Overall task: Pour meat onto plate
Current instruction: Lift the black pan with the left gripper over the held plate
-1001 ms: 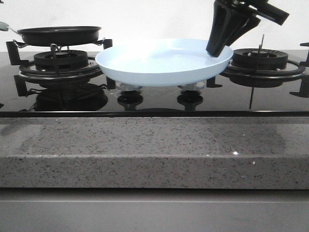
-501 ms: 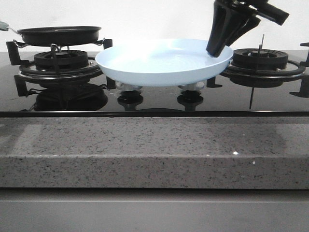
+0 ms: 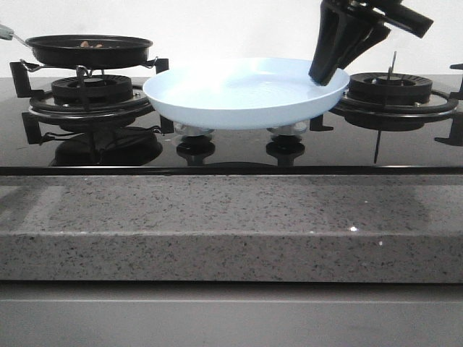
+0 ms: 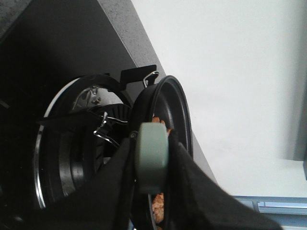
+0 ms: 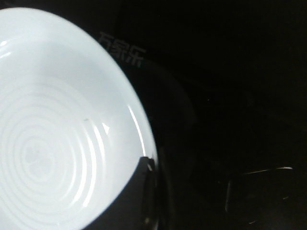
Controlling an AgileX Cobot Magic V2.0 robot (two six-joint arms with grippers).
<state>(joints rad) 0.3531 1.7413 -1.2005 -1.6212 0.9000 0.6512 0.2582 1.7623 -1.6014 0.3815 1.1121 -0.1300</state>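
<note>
The pale-blue plate is held up over the middle of the hob; it also shows in the right wrist view. My right gripper is shut on its right rim, one finger lying over the edge. The black frying pan hangs just above the left burner, tipped a little. Some brown meat shows over its rim, and also in the left wrist view. My left gripper is shut on the pan's grey-green handle; the gripper is out of the front view.
The left burner grate sits under the pan and the right burner behind my right arm. Two knobs stand below the plate. The grey speckled counter edge runs along the front. A white wall is behind.
The pan has lifted slightly and tipped, so the meat now shows over its rim. The plate and my right gripper have not moved.
</note>
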